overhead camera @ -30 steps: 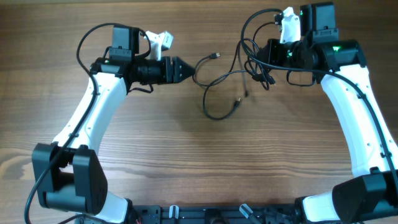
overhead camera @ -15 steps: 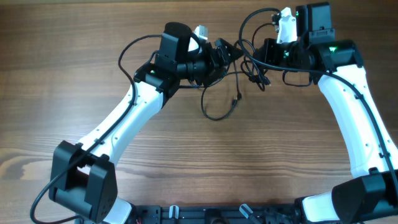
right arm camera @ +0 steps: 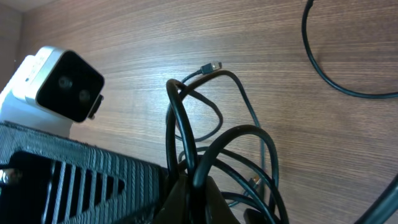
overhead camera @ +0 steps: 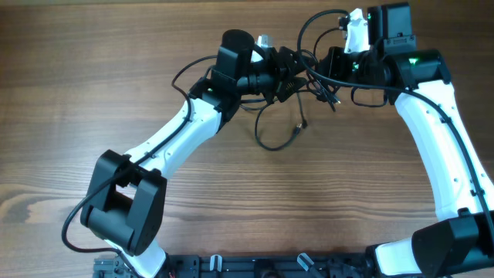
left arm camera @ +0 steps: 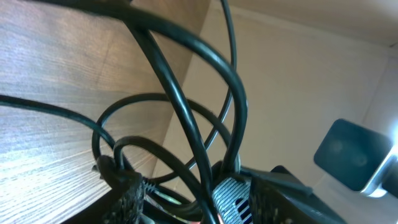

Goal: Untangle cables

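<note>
Thin black cables (overhead camera: 274, 147) — tangled in a bunch, one loop trailing loose.

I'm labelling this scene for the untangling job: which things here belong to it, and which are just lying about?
Job: cables, left hand, right hand.
Just there: table.

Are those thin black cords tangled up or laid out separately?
Tangled. The cables bunch at the right gripper, their loops crossing over each other; only one loop lies spread on the table.
</note>
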